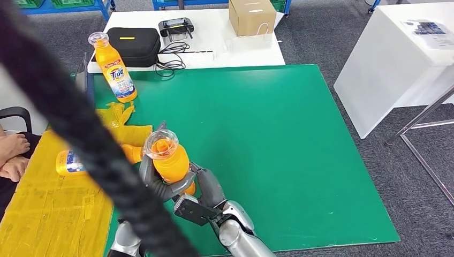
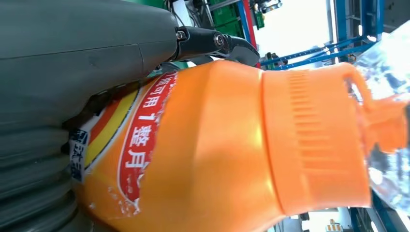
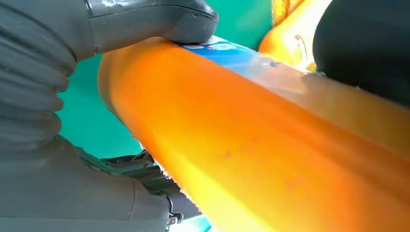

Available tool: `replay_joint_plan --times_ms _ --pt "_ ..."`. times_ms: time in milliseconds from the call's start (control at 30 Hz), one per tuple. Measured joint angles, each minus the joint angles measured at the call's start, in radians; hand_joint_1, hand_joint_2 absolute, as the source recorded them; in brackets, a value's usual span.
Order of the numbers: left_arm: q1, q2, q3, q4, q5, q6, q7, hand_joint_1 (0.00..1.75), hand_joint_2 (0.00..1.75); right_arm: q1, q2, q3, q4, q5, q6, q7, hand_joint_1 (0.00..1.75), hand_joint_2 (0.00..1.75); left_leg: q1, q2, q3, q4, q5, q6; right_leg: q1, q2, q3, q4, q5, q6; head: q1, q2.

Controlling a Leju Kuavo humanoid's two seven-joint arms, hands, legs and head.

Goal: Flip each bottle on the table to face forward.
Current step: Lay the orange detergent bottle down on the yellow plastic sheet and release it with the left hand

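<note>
An orange detergent bottle [image 1: 170, 158] with a clear cap stands upright above the near part of the green mat [image 1: 278, 139], held between both hands. My left hand [image 1: 151, 181] wraps its left side and my right hand [image 1: 207, 187] grips its right side. In the left wrist view the bottle [image 2: 217, 145] shows its red and white label and ribbed orange neck. In the right wrist view my thumb [image 3: 159, 21] presses on the bottle's body [image 3: 251, 140]. A second Tide bottle [image 1: 114, 67] stands upright at the mat's far left corner. A third bottle [image 1: 70, 162] lies on the yellow sheet [image 1: 48, 214].
A thick black cable [image 1: 80, 123] crosses the left foreground. A person's hands [image 1: 13, 155] rest at the left edge. Behind the mat a white table [image 1: 214, 37] carries a black case [image 1: 134, 45], a controller [image 1: 176, 27] and a cardboard box [image 1: 251, 16]. Another white table [image 1: 391, 64] stands at the right.
</note>
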Motion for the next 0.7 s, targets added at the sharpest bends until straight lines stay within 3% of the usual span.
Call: replay_joint_plan --times_ms 33,100,133,700 --pt "0.002 0.002 0.001 -0.002 0.004 0.001 0.000 1.09 1.75 -0.004 0.000 0.005 0.009 0.000 -0.002 0.000 1.65 1.75 0.000 0.000 0.000 0.000 0.000 0.000 0.000 0.000 0.000 0.000 0.000 0.000 0.000 0.000" --pt "0.005 0.005 0.003 -0.004 0.010 0.002 0.000 1.63 1.75 -0.010 0.000 0.012 0.022 0.000 -0.003 -0.001 1.66 1.75 0.000 0.000 0.000 0.000 0.000 0.000 0.000 0.000 0.000 0.000 0.000 0.000 0.000 0.000" --pt "0.007 0.007 0.004 -0.005 0.011 0.002 0.000 1.75 1.75 -0.012 0.000 0.015 0.026 0.000 -0.003 0.000 1.67 1.75 0.000 0.000 0.000 0.000 0.000 0.000 0.000 0.000 0.000 0.000 0.000 0.000 0.000 0.000" --pt "0.015 0.011 0.005 -0.005 0.020 0.002 0.000 1.75 1.75 -0.023 0.000 0.028 0.057 -0.003 -0.011 0.001 1.66 1.75 0.000 0.000 0.000 0.000 0.000 0.000 0.000 0.000 0.000 0.000 0.000 0.000 0.000 0.000"
